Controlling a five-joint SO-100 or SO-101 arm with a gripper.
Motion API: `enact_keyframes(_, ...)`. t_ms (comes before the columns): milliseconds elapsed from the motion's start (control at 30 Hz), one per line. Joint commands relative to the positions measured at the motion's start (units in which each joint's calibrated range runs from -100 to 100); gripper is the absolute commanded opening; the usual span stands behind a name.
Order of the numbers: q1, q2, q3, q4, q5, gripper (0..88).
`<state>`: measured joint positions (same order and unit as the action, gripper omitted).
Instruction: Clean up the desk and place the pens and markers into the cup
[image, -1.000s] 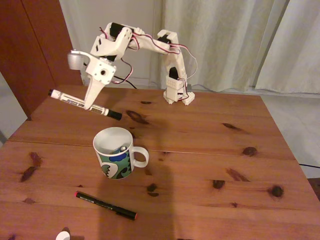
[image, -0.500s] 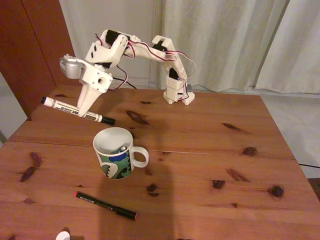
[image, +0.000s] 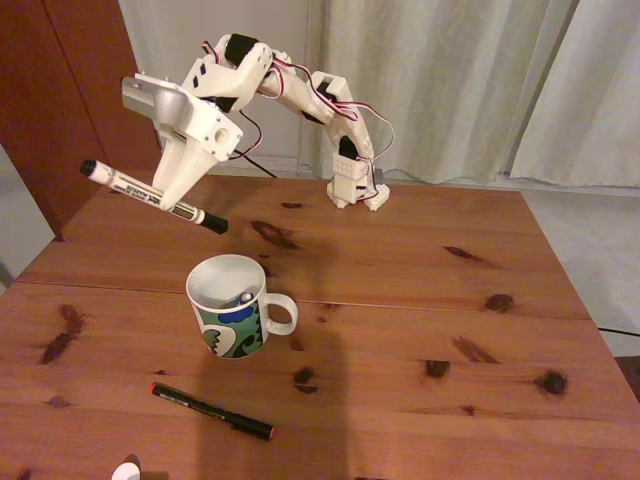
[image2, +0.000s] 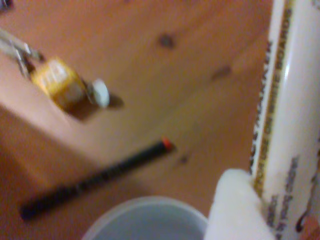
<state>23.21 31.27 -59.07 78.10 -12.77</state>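
The claw (image: 170, 200) pinches a white-bodied, black-capped marker (image: 152, 197), tilted above the patterned cup (image: 228, 305).

Fixed view: the arm has lifted and swung since the two earlier frames. The tool (image: 172, 200) now sits higher above the surface (image: 400, 290), its wrist camera housing raised and tipped further toward the upper left. The whiteboard marker (image: 152, 196) clamped in it has risen with it; its right, dark end is now further above the mug (image: 232, 305) rim than before, and its left end points higher toward the cabinet (image: 70, 90).
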Motion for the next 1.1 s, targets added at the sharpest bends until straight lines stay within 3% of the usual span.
enact_keyframes(0,-0.25,-1.36,-3.42,2.2,2.19,0.8)
enact_keyframes(200,-0.25,-1.44,-3.42,7.36,4.65,0.8)
enact_keyframes(767,-2.67,-0.61,-3.42,6.85,4.81,0.8)
enact_keyframes(1067,-7.89,-0.45,-2.88,4.61,4.29,0.8)
